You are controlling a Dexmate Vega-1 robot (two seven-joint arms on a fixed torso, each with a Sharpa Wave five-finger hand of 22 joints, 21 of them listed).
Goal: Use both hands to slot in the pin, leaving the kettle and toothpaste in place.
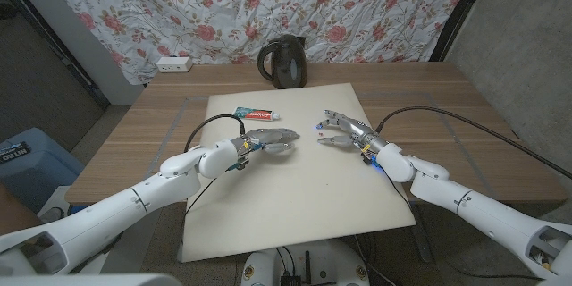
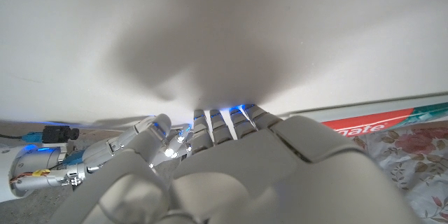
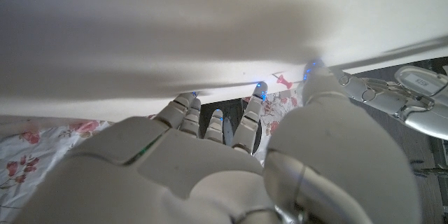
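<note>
My left hand (image 1: 271, 138) and right hand (image 1: 344, 134) hover over the white board (image 1: 295, 206), facing, near each other. Can't tell any grasp. Pin unclear, nothing slotted. Kettle (image 1: 283, 63), toothpaste (image 1: 256, 113) untouched.

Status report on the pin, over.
Over the mat, left hand and right hand face each other, apart. Pink pin at right fingertips, grip unclear. Behind them kettle and toothpaste, not in the way.

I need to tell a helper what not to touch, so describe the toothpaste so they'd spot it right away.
On the wooden table lies a white mat. At the mat's far left corner, in front of the black kettle, lies the toothpaste: a small flat tube lying on its side, white with red and teal print, the biggest colourful thing on the mat.
</note>
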